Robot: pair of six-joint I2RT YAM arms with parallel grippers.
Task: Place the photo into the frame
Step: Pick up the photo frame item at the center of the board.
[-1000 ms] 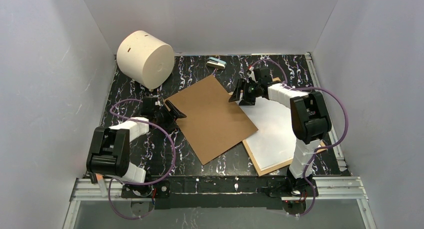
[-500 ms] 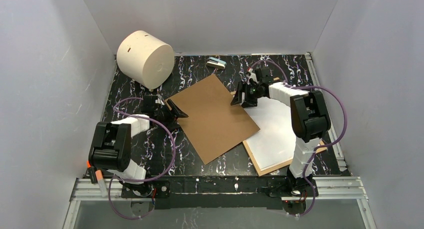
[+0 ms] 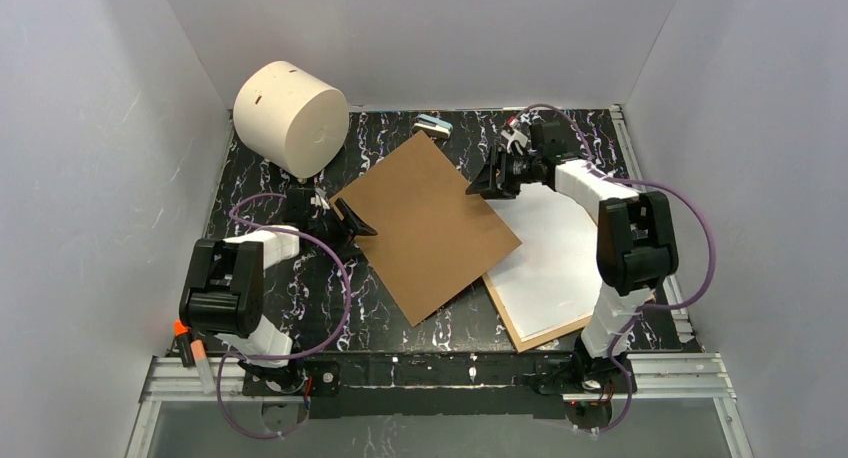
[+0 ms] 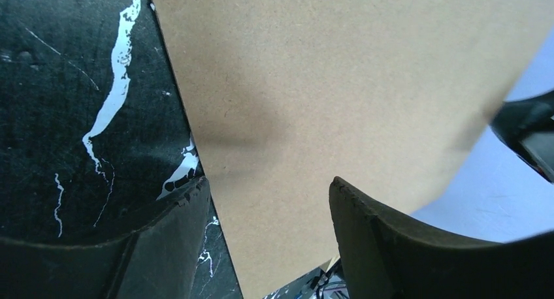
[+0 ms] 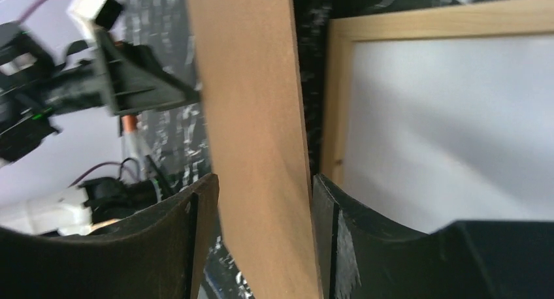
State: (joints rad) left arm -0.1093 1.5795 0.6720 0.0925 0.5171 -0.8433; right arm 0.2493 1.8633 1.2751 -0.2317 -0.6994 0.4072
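We see bright, even overhead light, soft shadows; the right wrist view blurs the frame (image 5: pixel 334 103).

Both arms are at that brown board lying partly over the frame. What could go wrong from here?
1. The brown board sits between the right fingers at one edge only; it could slip or swing.
2. It overlaps the frame, so moving it might drag the frame or the white sheet inside it.

right hand (image 5: pixel 261 201) straddles brown board (image 5: pixel 255 103) beside frame (image 5: pixel 336 116).
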